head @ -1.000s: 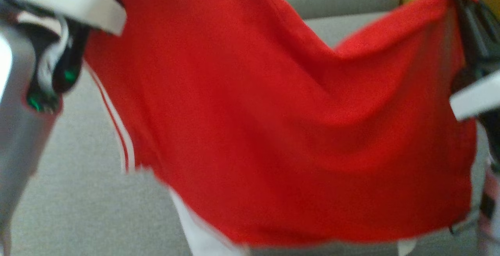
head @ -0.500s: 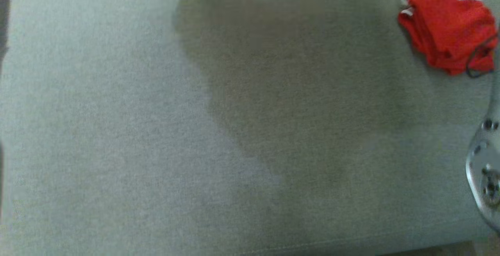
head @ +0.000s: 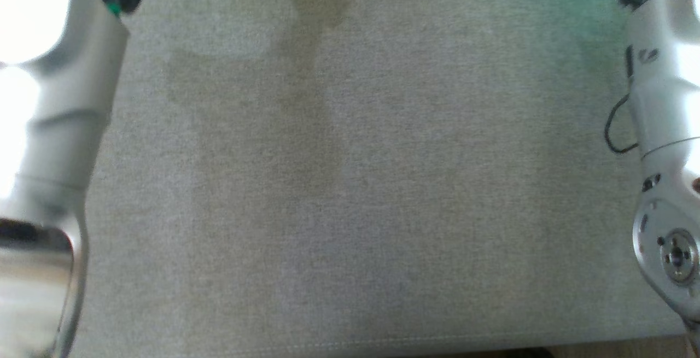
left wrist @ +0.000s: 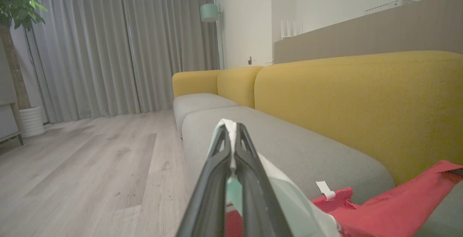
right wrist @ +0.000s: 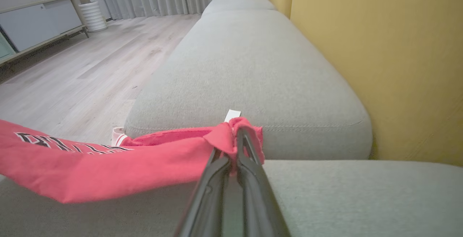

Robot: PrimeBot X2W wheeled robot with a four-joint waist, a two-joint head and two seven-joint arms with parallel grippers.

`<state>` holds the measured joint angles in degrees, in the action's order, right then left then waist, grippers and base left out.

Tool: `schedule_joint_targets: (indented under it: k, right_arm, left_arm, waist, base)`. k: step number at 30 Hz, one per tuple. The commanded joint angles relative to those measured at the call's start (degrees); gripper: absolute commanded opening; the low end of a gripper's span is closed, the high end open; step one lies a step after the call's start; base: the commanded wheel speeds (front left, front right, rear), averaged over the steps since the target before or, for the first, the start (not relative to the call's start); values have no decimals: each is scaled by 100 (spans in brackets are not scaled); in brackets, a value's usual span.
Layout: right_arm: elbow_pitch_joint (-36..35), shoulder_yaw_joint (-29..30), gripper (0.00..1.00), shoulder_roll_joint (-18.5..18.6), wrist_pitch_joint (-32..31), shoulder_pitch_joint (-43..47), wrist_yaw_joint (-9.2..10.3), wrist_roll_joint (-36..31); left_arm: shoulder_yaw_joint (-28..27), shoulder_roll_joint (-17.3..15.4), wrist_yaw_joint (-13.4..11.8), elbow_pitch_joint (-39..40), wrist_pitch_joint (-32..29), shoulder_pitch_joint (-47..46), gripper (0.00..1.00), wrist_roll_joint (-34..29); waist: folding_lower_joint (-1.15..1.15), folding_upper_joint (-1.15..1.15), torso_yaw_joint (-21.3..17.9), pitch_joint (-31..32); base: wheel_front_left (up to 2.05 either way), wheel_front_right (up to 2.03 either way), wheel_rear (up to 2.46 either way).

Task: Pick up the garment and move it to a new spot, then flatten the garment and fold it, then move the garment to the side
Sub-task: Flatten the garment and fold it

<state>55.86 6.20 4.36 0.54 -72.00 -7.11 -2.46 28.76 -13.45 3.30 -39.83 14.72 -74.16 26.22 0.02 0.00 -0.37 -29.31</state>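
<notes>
**Left hand** [left wrist: 231,132]: the two dark fingers are pressed together on a pale edge strip of the garment [left wrist: 392,208]. The strip shows between them up to the tips. From this grip you see the red cloth run toward the lower right of the left wrist view. A small white label [left wrist: 325,190] stands up from its edge.

**Right hand** [right wrist: 237,137]: the fingers are closed on a bunched red corner of the garment [right wrist: 108,164]. The cloth extends from this grip to the left of the right wrist view as a taut band bearing black lettering [right wrist: 54,141]. It hangs over the grey seat cushion [right wrist: 343,200] of the sofa. You cannot tell whether it touches the cushion.

The yellow backrest [right wrist: 379,67] rises directly beside the cushion. In the head view you see the left forearm [head: 71,101] and the right forearm [head: 664,101] at the frame edges, over the grey seat.
</notes>
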Motion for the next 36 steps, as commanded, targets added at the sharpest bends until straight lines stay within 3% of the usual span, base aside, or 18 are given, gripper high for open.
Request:
schedule_joint_targets:
  k: [1, 4, 11, 17, 26, 36]
  right_arm:
    - [-57, -135, 0, -144, 187, 5, -37, 127]
    - [279, -396, 0, -146, 646, 242, -37, 528]
    - [262, -835, 0, -147, 1160, 896, -37, 1140]
    - [-266, -872, 0, -147, 1366, 2048, -37, 1607]
    - [-1901, -533, 0, -147, 1347, 4368, -37, 1854]
    - [-4525, -68, 0, -148, 236, 7061, -37, 2067]
  left_arm:
    - [-260, -223, 44, 300, 25, -21, 0, -35]
    - [-544, -320, 172, 789, 26, 643, 0, 4]
    - [-954, -696, 178, 1725, 27, 1886, 0, 77]
    - [-1086, -1048, -127, 2917, 24, 3607, 0, 71]
    - [-1101, -1015, -964, 4706, -188, 6469, 0, 427]
    - [-771, -1145, -1391, 5770, -593, 8172, 0, 477]
  waist:
    - [-2, 0, 102, -146]
    - [-2, 0, 82, -92]
    - [-2, 0, -35, 219]
    - [-2, 0, -83, 806]
    - [-2, 0, 57, 1844]
    - [-2, 0, 278, 2412]
  base:
    - [0, 0, 0]
    - [0, 0, 0]
    - [0, 0, 0]
    - [0, 0, 0]
    - [0, 0, 0]
    - [0, 0, 0]
